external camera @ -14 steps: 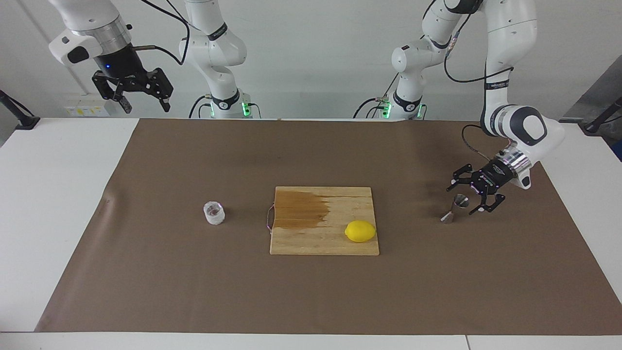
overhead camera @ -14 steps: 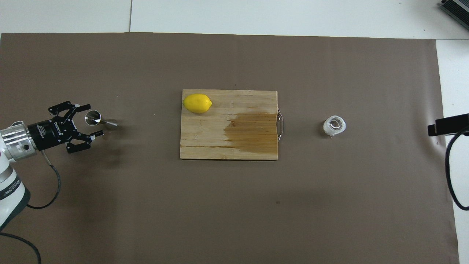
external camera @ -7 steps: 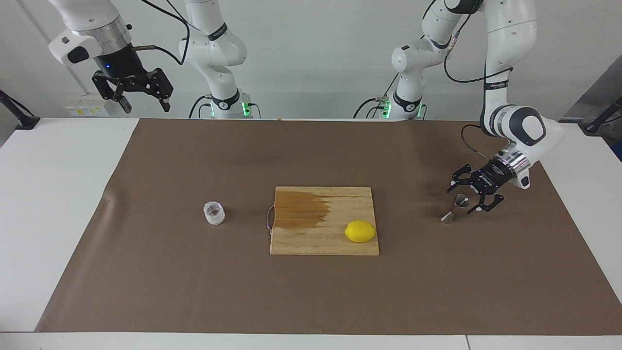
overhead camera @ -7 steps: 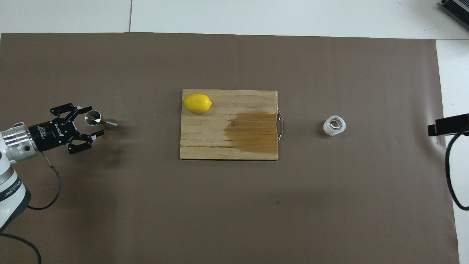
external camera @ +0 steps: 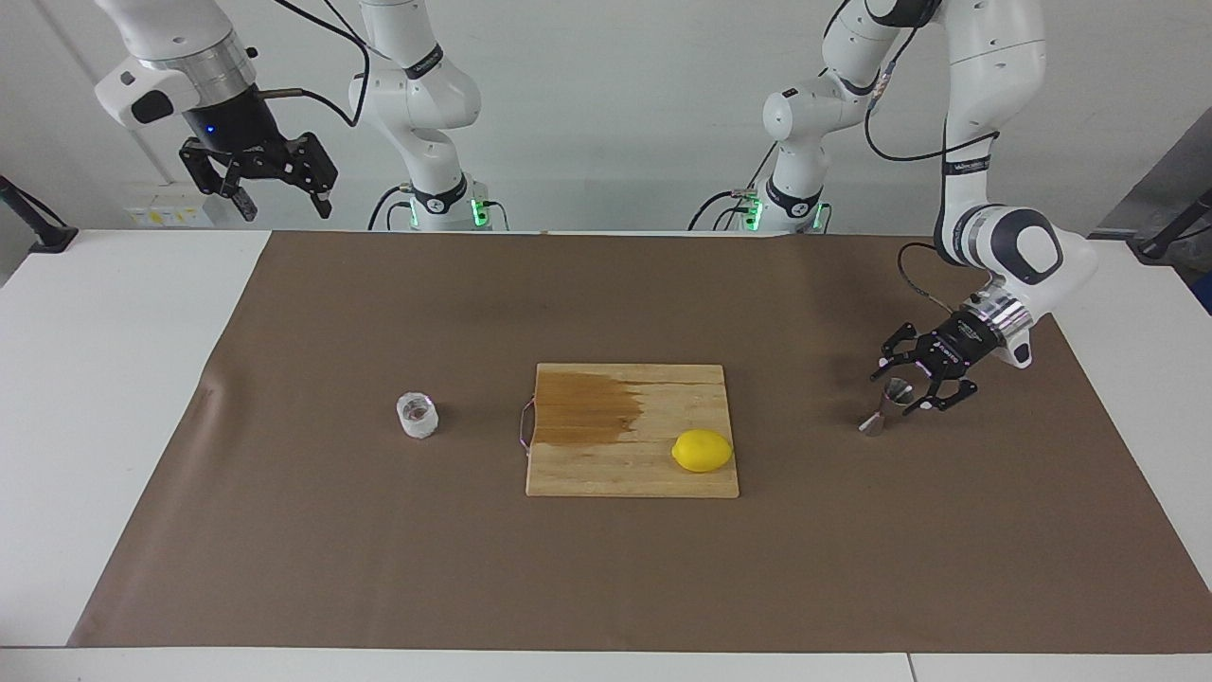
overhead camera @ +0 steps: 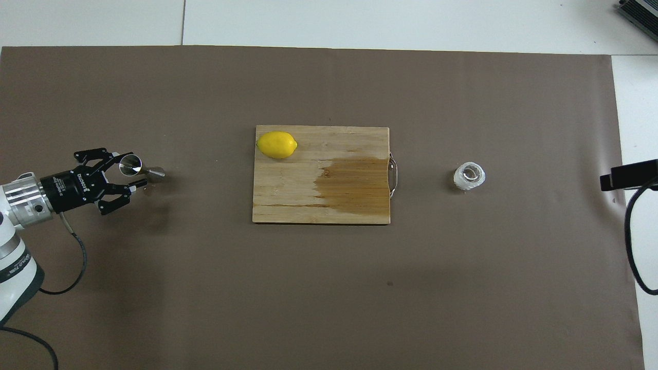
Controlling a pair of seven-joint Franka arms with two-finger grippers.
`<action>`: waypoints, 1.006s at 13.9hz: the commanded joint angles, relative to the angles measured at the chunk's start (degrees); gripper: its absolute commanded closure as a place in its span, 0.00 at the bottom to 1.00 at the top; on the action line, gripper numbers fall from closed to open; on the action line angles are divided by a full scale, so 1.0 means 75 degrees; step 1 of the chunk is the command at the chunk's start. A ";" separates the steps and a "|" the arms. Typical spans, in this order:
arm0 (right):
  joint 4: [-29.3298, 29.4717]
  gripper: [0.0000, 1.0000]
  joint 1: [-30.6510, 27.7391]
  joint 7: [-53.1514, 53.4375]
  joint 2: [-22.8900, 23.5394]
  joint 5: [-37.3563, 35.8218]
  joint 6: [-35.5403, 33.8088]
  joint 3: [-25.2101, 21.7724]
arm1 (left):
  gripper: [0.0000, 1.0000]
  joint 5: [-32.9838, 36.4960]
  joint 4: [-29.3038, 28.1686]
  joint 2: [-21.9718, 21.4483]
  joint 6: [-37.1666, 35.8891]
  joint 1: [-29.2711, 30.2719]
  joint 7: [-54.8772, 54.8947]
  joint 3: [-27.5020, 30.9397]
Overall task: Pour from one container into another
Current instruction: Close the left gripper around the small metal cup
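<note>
The small clear whitish cup [external camera: 417, 415] [overhead camera: 469, 176] stands on the brown mat toward the right arm's end of the table. The steel hourglass jigger [external camera: 885, 407] [overhead camera: 134, 167] stands upright on the mat toward the left arm's end. My left gripper [external camera: 900, 391] [overhead camera: 126, 171] reaches in low and sideways, open, with one finger on each side of the jigger's upper cone and a small gap still showing. My right gripper [external camera: 284, 206] hangs open and empty high over the table's edge at the right arm's end, where that arm waits.
A wooden cutting board [external camera: 606, 464] [overhead camera: 288, 200] lies between cup and jigger, with a dark wet patch on its cup-side half. A lemon [external camera: 702, 450] [overhead camera: 277, 144] rests on the board's corner toward the jigger. A brown mat [external camera: 606, 587] covers the table.
The left gripper's jaws have narrowed around the jigger's upper cone and the hand has stayed in place. The jigger, the cup and the right arm have stayed where they were.
</note>
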 commanded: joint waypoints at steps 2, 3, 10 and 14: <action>-0.0196 0.00 -0.0063 -0.0109 -0.0160 -0.0070 0.0052 0.0021 | 0.44 -0.0238 -0.0138 -0.0050 0.0213 -0.0100 0.0137 0.0048; -0.0196 0.00 -0.0063 -0.0109 -0.0160 -0.0070 0.0052 0.0021 | 0.49 -0.0227 -0.0138 -0.0038 0.0236 -0.0112 0.0137 0.0048; -0.0196 0.00 -0.0063 -0.0109 -0.0160 -0.0070 0.0052 0.0021 | 0.94 -0.0238 -0.0114 -0.0038 0.0248 -0.0124 0.0091 0.0048; -0.0184 0.00 -0.0063 -0.0109 -0.0160 -0.0070 0.0052 0.0021 | 1.00 -0.0227 0.0119 -0.0038 -0.0091 -0.0135 -0.0189 -0.0022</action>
